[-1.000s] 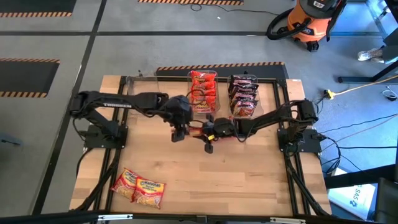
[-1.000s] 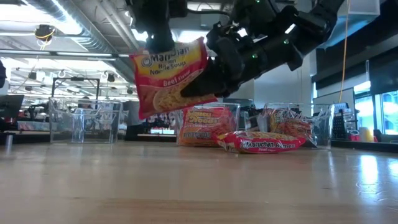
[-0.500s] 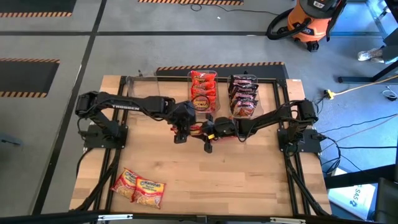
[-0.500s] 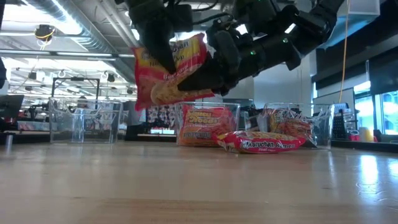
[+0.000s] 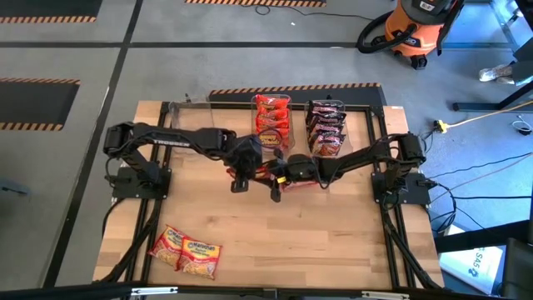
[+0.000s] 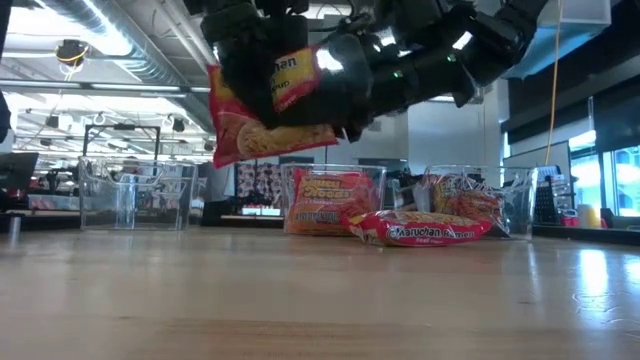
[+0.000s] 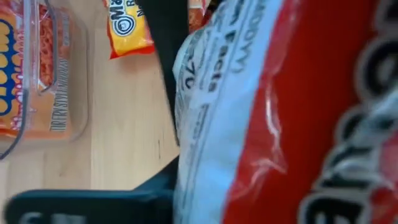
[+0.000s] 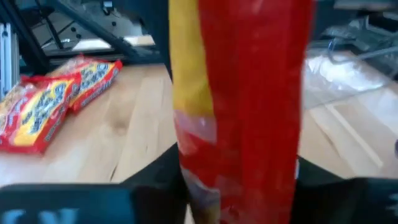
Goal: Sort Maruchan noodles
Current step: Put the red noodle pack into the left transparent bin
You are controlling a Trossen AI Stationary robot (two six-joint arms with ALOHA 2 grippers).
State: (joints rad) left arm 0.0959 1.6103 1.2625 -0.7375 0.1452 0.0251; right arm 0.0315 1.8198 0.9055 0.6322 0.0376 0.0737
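Observation:
A red and yellow Maruchan packet (image 5: 262,172) hangs in the air over the table's middle, between my two grippers; it also shows in the low view (image 6: 262,120). My left gripper (image 5: 241,173) is at its left side and my right gripper (image 5: 281,177) at its right side, both shut on it. Another red packet (image 6: 420,230) lies flat on the table under my right arm. Two orange-yellow packets (image 5: 185,250) lie flat near the front left corner. My left gripper has the packet (image 7: 280,124) between its fingers, pointing steeply down from the table's left. One dark finger (image 7: 171,74) lies against the packet's white printed back; the packet hides the other. The packet is lifted clear of the table. My right gripper pinches the packet (image 8: 249,93) between its two fingers, one finger (image 8: 155,180) on each flat face. It comes level from the table's right. The packet stands on edge, tilted, clear of the table.
Three clear bins stand along the far edge: an empty one (image 5: 191,112) on the left, a middle one (image 5: 272,125) with red and orange packets, a right one (image 5: 326,129) with dark packets. Bare wood lies between the arms and the front edge.
My left gripper has come down and closed on the packet held by my right gripper. The packet has tipped a little more and shifted slightly toward the left arm. My right gripper has risen a little.

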